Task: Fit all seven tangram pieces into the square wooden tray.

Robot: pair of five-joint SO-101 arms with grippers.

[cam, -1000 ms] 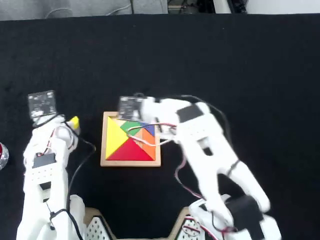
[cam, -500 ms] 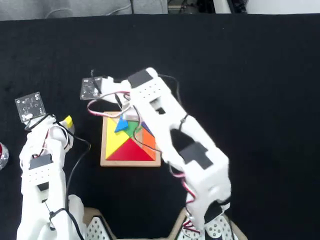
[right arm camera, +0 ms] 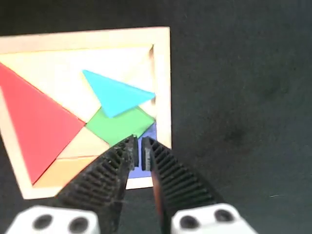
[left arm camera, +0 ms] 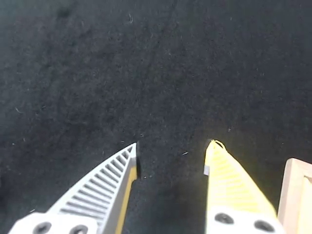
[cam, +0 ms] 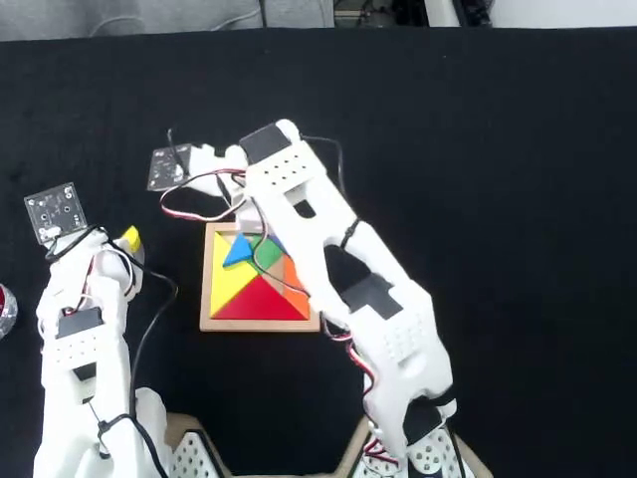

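Cloth of plain black covers the table (cam: 498, 179) across the whole high view. The right arm (cam: 338, 269) is the largest thing on it, running from the bottom centre up toward the upper left and crossing the right side of the square wooden tray (cam: 259, 325), which sits left of centre. The left arm (cam: 85, 339) stands in the lower left, beside the tray's left edge and apart from it. Inside the tray, the red triangle (cam: 261, 302) fills the bottom and the yellow triangle (cam: 225, 284) the left. An orange piece (cam: 297, 274) shows at the right beside the arm, and the green square (cam: 267, 255) sits in the upper middle. The light blue triangle (cam: 237, 249) lies askew at the upper left, against the green square; whether it sits flat I cannot tell. A dark blue piece (right arm camera: 152, 129) peeks out between the green square and the rim. The right gripper (right arm camera: 138, 142) hangs over that corner, its black jaws drawn to a thin slit, holding nothing. The left gripper (left arm camera: 173, 144) is spread wide over bare cloth, empty, with a tray corner at the lower right of its wrist view.
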